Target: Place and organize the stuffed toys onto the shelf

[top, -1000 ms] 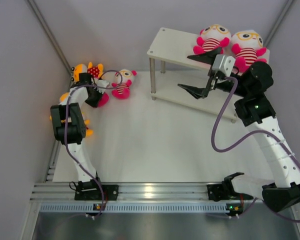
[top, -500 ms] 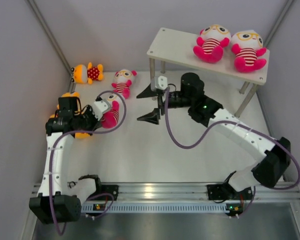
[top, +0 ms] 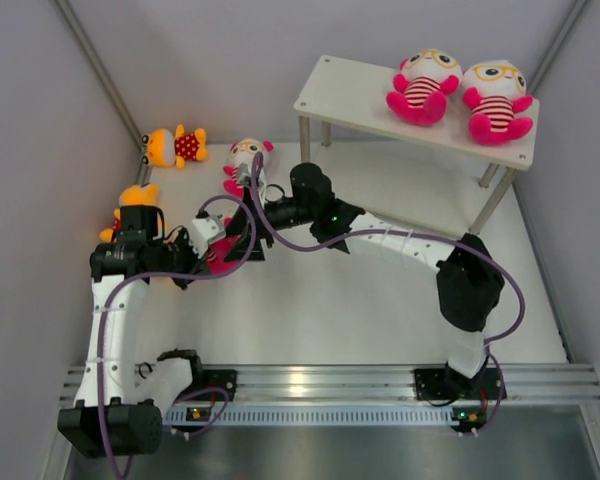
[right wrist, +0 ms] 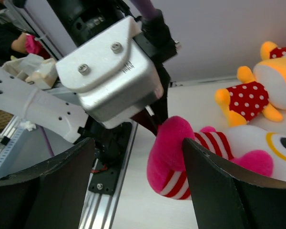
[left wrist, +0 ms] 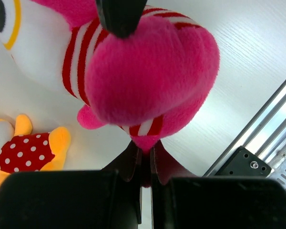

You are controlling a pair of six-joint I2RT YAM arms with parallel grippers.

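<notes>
My left gripper (top: 208,247) (left wrist: 145,151) is shut on the lower tip of a pink stuffed toy (top: 218,263) (left wrist: 148,71) with a red-white striped body, held above the table at the left. My right gripper (top: 244,230) (right wrist: 138,157) is open around that toy's pink leg (right wrist: 174,143), and its right finger touches the plush. Two pink toys (top: 421,86) (top: 496,97) sit on the right half of the shelf's (top: 345,90) top board. On the table lie a pink toy (top: 245,162) and an orange toy (top: 176,146).
A second orange toy (top: 136,197) (left wrist: 26,153) (right wrist: 250,98) lies by the left wall, partly behind my left arm. The right arm stretches across the table's middle. The shelf's metal legs (top: 305,150) stand at the back right. An aluminium rail (top: 310,385) runs along the near edge.
The right arm swung from the shelf leftwards to the held toy, its jaws narrowing. The left arm lifted the pink toy out of the back-left corner and carried it toward the near middle.
</notes>
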